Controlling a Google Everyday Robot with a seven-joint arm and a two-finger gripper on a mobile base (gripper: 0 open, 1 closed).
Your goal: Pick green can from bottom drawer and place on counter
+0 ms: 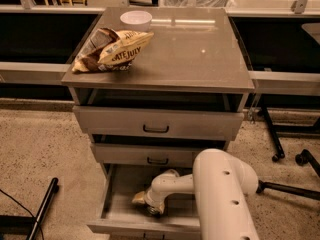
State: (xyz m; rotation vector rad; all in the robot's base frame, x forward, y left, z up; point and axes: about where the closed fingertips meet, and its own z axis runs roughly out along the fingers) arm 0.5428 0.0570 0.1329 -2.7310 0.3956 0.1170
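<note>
Warm, dim indoor light from overhead. Counter [190, 59] glossy: pale glare streak near back edge, small bright spot right of centre. Recess under counter black. Tool [141, 199] inside bottom drawer [115, 204], dark shadow beneath. Floor [45, 149] evenly lit.
</note>
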